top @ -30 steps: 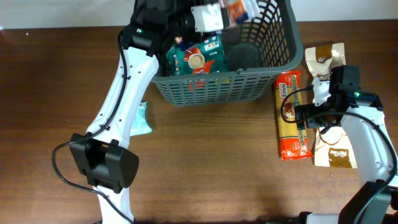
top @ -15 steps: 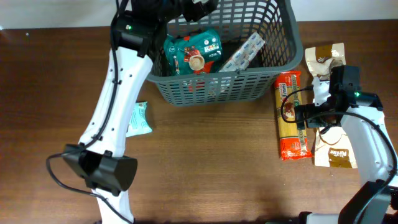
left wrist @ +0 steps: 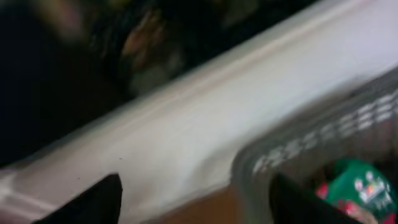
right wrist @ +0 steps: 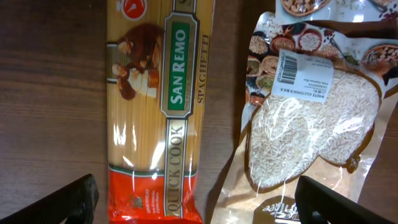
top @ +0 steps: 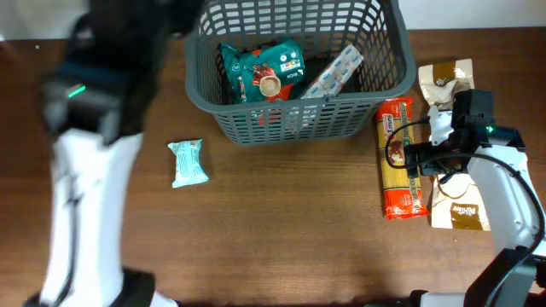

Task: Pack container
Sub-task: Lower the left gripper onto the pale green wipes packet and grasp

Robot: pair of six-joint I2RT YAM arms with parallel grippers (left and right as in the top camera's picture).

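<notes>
The container, a dark grey lattice basket (top: 299, 119), stands at the back centre. Inside it lie a green packet (top: 260, 72) and a silvery packet (top: 334, 72) leaning on the right wall. My left arm (top: 94, 128) is a big blur at the upper left, outside the basket. In the left wrist view my left gripper (left wrist: 196, 208) is open and empty, with the basket rim (left wrist: 323, 137) to its right. My right gripper (right wrist: 199, 208) is open over a San Remo spaghetti pack (right wrist: 158, 106) and a rice pouch (right wrist: 311, 130), holding neither.
A small teal packet (top: 188, 162) lies on the brown table left of the basket. The spaghetti pack (top: 401, 162) lies right of the basket, with the rice pouch (top: 461, 209) beside it. Another brown pouch (top: 444, 81) sits at the back right.
The left gripper let the silvery packet drop into the basket, then swung out to the left and up, uncovering the teal packet. The right arm has not moved.
</notes>
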